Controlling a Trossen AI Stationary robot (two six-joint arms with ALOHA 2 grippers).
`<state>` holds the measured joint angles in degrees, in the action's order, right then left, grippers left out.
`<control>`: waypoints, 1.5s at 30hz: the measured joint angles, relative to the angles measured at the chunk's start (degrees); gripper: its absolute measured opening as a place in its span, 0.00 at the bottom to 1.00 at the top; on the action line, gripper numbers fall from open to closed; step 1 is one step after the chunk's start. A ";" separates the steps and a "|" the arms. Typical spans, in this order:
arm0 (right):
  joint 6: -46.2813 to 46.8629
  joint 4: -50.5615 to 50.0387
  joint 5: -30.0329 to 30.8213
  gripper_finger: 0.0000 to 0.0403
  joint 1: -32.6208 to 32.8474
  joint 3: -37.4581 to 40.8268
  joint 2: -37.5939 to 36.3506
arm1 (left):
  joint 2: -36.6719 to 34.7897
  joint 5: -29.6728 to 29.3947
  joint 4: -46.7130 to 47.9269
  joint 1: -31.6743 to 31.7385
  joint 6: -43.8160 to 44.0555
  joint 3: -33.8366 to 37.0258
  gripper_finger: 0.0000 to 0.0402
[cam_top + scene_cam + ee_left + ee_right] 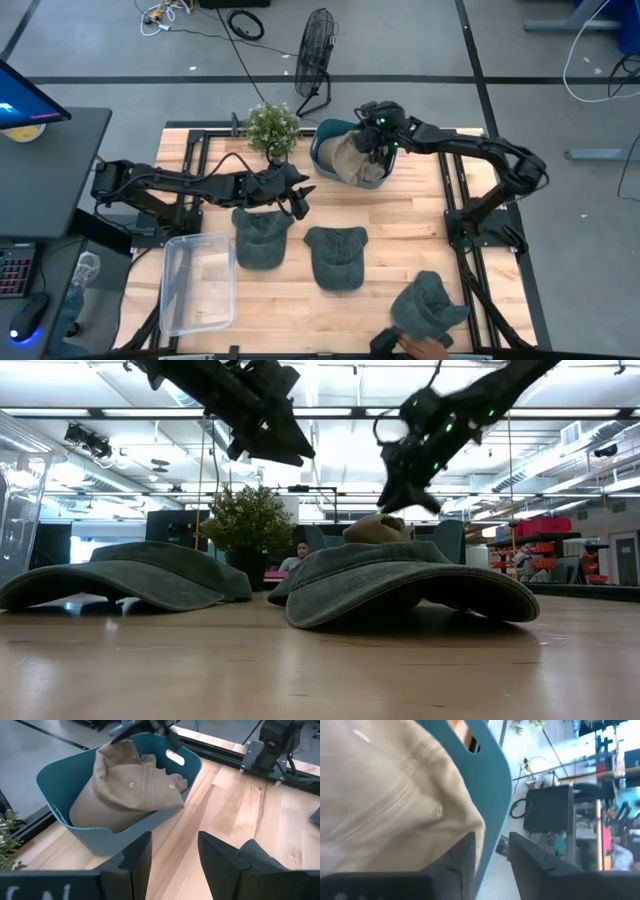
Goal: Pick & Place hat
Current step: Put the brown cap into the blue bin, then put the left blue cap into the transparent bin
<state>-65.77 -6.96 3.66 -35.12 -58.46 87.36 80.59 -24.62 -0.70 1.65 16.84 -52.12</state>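
Observation:
A tan hat (350,155) lies crumpled in a blue bin (325,135) at the table's far edge; the left wrist view shows the hat (130,790) filling the bin (60,775). My right gripper (372,145) hovers open just above the tan hat (385,795), beside the bin's rim (492,780). Three dark green hats rest brim-down on the table: one (262,235) near my left gripper, one (337,255) in the middle, one (430,305) at the near right. My left gripper (298,200) is open (175,855), raised above the table (285,455) between the left green hat and the bin.
A clear plastic box (198,280) sits at the near left. A potted plant (272,125) stands beside the bin at the far edge. A person's hand (432,347) reaches in at the near edge by the right green hat. Bare wood (420,220) lies right of centre.

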 joint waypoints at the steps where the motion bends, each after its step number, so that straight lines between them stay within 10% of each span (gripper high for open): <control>1: 1.32 -1.09 0.18 0.31 0.51 0.02 -1.43 | -0.39 0.02 0.87 0.00 -0.06 0.00 0.41; 18: 45.40 -15.18 -13.76 0.33 19.25 0.02 -17.31 | -4.25 18.27 31.92 -0.04 4.39 0.02 0.41; 31: 49.71 -14.29 -13.59 0.33 32.44 0.02 -8.32 | 0.42 21.96 39.27 -5.27 27.28 0.04 0.41; 45: 50.32 -11.25 -13.53 0.33 36.72 0.04 -0.42 | 10.17 19.92 37.21 -8.92 25.78 0.04 0.40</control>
<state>-15.44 -18.21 -9.87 1.60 -58.41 86.94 90.76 -4.71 36.51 -7.27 42.63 -52.07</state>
